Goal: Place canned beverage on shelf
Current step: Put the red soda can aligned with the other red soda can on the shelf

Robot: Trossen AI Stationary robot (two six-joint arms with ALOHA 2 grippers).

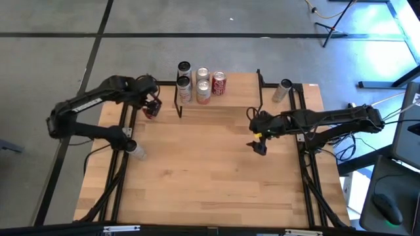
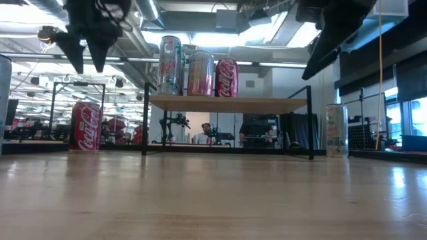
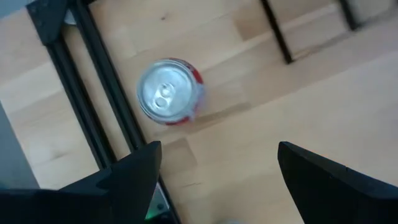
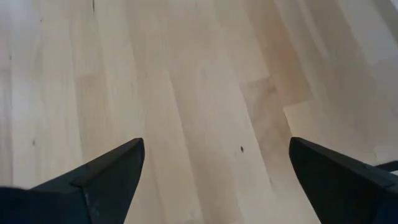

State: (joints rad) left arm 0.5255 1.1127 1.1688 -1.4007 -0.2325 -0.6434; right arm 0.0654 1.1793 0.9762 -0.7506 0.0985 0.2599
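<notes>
left gripper [image 1: 152,108]: fingers apart, empty, above red can [image 3: 169,91] standing on surface [image 1: 197,170] left of shelf [image 2: 227,103] | shelf carried cans | right gripper [image 1: 257,136]: fingers apart, over bare surface

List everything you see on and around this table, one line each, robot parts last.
table: one, light wood, under everything.
shelf: one, wooden top on black legs, at the table's far edge.
red shelf can: one, red, on the shelf, at the right end of the group.
silver and pink cans: about four seen from above, on the shelf beside the red one.
red table can: one, red with a silver top, upright on the table left of the shelf.
pale can: one, whitish, on the table right of the shelf.
left hand: one, dark, open, above the red table can.
right hand: one, dark, open, above bare table on the right.
</notes>
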